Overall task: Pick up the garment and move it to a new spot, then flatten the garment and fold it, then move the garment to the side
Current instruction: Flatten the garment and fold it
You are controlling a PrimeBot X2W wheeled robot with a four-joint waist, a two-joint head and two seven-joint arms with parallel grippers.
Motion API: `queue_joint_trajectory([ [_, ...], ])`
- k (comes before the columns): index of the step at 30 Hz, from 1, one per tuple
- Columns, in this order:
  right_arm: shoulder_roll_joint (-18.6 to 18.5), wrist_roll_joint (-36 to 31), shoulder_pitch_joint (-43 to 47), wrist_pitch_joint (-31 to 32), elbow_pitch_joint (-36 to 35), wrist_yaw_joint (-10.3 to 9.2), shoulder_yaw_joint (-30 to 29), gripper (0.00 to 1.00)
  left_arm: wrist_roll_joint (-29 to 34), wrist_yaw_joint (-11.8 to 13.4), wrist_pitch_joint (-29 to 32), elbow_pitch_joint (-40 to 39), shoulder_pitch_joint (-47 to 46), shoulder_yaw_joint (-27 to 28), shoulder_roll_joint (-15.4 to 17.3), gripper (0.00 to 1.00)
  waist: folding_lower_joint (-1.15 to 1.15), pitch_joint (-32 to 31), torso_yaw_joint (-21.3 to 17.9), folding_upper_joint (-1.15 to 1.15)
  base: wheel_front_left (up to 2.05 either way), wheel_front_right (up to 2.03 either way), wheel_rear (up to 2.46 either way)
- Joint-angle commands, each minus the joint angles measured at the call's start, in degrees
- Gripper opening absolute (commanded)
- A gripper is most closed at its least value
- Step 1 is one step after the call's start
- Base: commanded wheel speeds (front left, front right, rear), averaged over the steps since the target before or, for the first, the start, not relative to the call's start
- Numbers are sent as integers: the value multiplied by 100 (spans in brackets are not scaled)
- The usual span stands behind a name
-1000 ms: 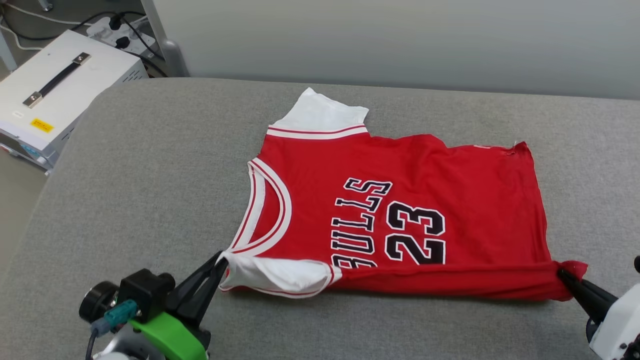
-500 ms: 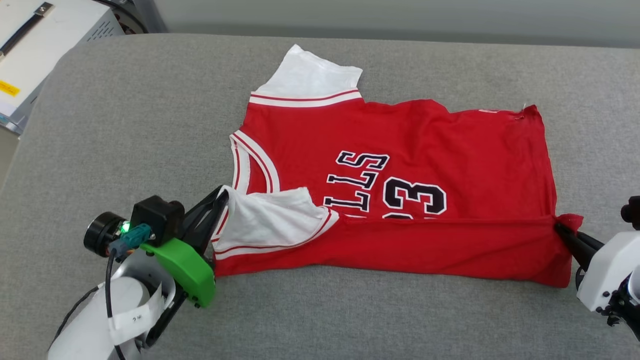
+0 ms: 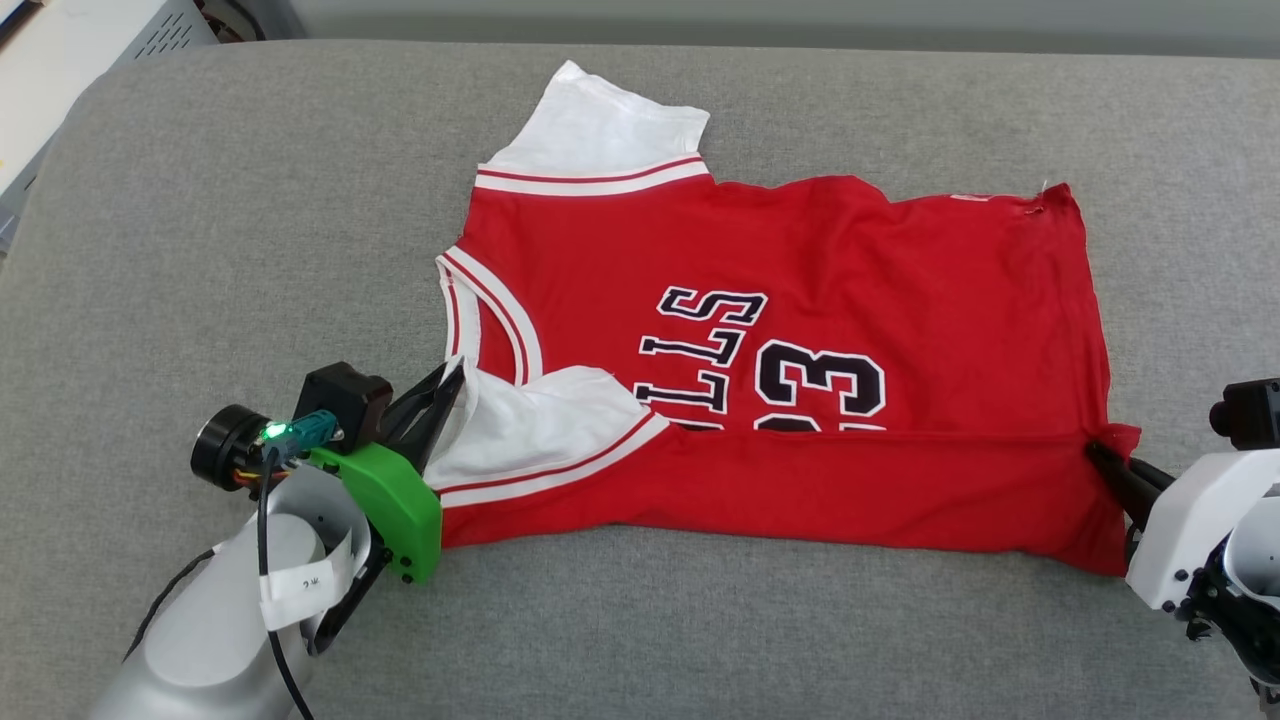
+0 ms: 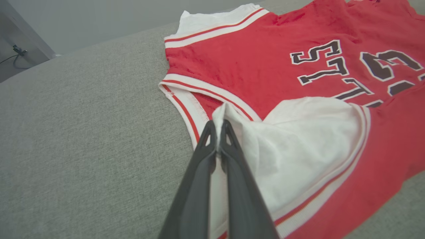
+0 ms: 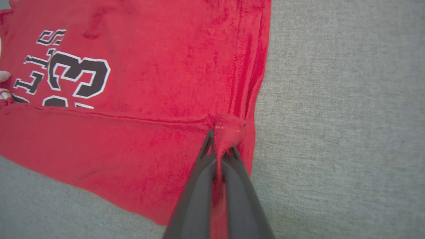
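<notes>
**Fold in progress: held edge lies parallel to the garment's long axis**

The garment (image 3: 780,300) lies spread on the grey padded surface (image 3: 250,200). Its long axis runs across the robot, with the neck to the robot's left and the hem to its right. The near long edge is turned up over the chest. Its free edge crosses the lower part of the lettering and number.

The left gripper (image 3: 452,380) is clamped on the tip of the white sleeve (image 4: 298,139) beside the neck trim. The right gripper (image 5: 220,139) is pinched tight on a bunched red corner at the hem end. Both grips sit on the same lifted edge, one at each end, and the cloth between them is fairly straight.

Judgement: the far long edge lies directly away from both grippers, and neither arm is nearer to it. Completing the fold calls for releasing the edge where it lies.
</notes>
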Motion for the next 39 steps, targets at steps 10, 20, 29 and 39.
queue_joint_trajectory([
  [10,-89,-183,-17,-753,-227,-5,55,100,-410,165,-416,650,-22,192,-398,100,0,-491,103,68,0,0,0],
  [20,229,-960,755,-193,-734,-5,-441,100,-925,642,-387,-205,915,588,-313,100,0,-776,89,68,0,0,0],
  [29,971,-1425,1177,452,-1292,-5,-905,100,-1176,1326,668,-1347,1708,471,-69,100,0,-660,10,68,0,0,0],
  [39,1157,-1581,1141,501,-1473,-5,-877,100,-977,2054,1665,-1398,1612,259,70,100,0,-341,-127,68,0,0,0],
])
